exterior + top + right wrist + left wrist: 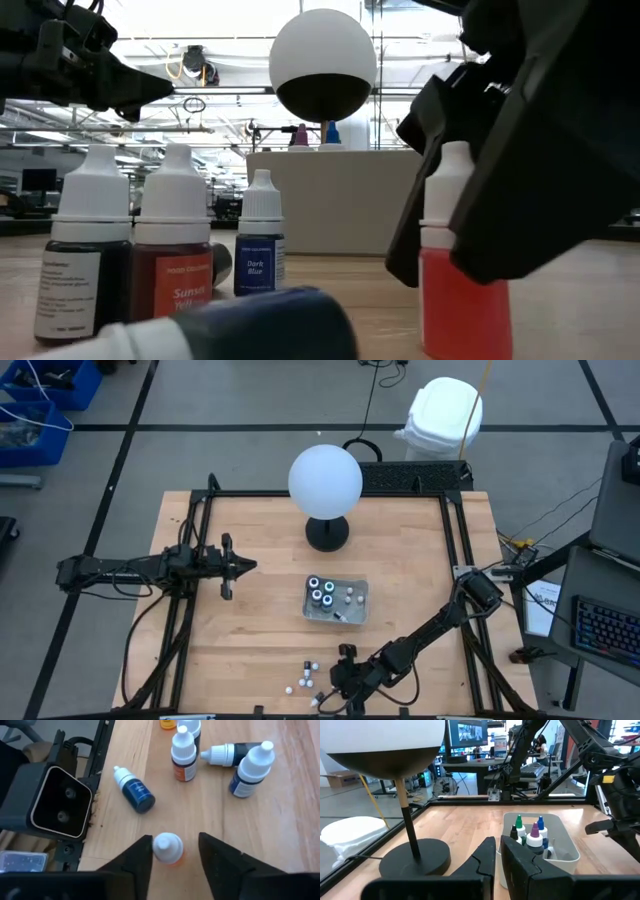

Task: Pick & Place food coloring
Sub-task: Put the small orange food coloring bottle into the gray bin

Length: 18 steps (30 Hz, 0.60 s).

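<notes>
A: Where's the red food coloring bottle (167, 848)?
B: Upright on the table (280, 835), between the right end effector (172, 851)'s fingers, which stand part open, not visibly gripping.
A: The left end effector (240, 566)?
B: Closed, empty, hovering left of the tray (358, 606).

"Dark Blue" on the small blue bottle (259, 240); "Sunset" on the orange-labelled bottle (176, 255).

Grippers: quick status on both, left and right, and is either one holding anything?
Left gripper: shut, empty, waiting above the table's left side.
Right gripper: open, fingers on either side of an upright red bottle at the front edge, no grip visible yet.
</notes>
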### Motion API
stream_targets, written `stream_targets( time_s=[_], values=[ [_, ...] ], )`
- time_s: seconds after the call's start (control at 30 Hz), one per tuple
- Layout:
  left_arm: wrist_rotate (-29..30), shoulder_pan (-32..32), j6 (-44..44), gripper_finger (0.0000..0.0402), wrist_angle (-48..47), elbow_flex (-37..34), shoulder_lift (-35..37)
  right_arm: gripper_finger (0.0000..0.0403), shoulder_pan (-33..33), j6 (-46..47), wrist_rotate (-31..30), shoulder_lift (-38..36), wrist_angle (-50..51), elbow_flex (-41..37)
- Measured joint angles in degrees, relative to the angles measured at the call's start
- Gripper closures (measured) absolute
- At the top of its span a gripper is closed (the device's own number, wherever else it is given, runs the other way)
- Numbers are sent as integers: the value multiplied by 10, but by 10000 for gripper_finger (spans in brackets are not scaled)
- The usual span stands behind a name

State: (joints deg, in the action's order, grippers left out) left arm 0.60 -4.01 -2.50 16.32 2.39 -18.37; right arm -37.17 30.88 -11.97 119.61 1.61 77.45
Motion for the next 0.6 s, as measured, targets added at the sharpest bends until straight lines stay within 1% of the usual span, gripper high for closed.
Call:
stream_targets(
  time_s=[0.2,0.27,0.37,0.47,0.53,0.6],
  values=[
    [0,0,0,364,0,0,0,330,-1,-21,1,-9,5,0],
    [0,0,0,364,0,0,0,348,0,-31,1,-19,8,0],
    [0,0,0,364,-1,0,0,348,0,-49,0,-46,34,0],
    [0,0,-1,364,-2,0,0,348,6,-72,-3,-91,89,0],
    [0,0,-2,364,-2,0,0,348,12,-90,-34,-131,132,0],
    [0,0,-6,364,-2,0,0,348,20,-108,-82,-177,189,0]
  ],
)
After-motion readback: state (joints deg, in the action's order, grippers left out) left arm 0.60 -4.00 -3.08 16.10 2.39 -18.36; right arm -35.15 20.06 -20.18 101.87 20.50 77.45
